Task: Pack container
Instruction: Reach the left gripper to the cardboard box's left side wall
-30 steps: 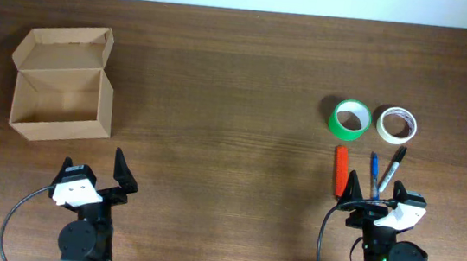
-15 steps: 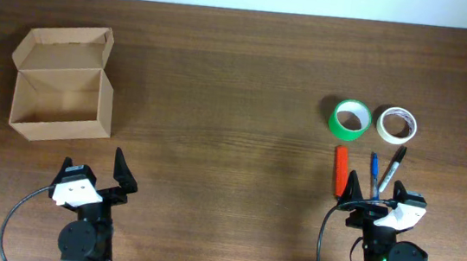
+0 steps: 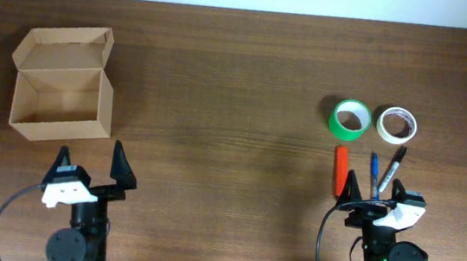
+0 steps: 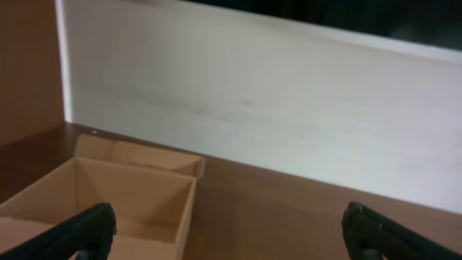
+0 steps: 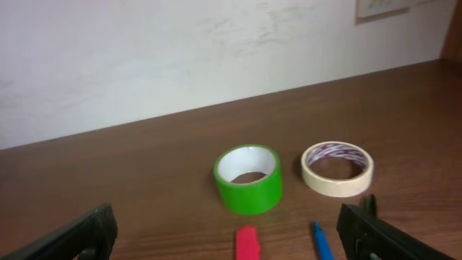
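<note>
The container [image 3: 60, 86] is a light-brown cardboard box with its flap lid open, at the far left of the table; it also shows in the left wrist view [image 4: 108, 202]. My left gripper [image 3: 91, 163] is open and empty, just in front of the box. At the right lie a green tape roll [image 3: 350, 119], a white tape roll [image 3: 397, 124], a red box cutter, a blue pen [image 3: 374, 173] and a black pen [image 3: 392, 169]. My right gripper [image 3: 375, 193] is open and empty, just in front of the pens. The right wrist view shows the green roll [image 5: 247, 178] and white roll [image 5: 337, 168].
The brown wooden table [image 3: 239, 79] stretches between the box and the stationery. A white wall [image 5: 180, 50] runs along the table's far edge.
My left gripper has turned and risen slightly, now pointing toward the box. The right arm and all objects have not moved.
</note>
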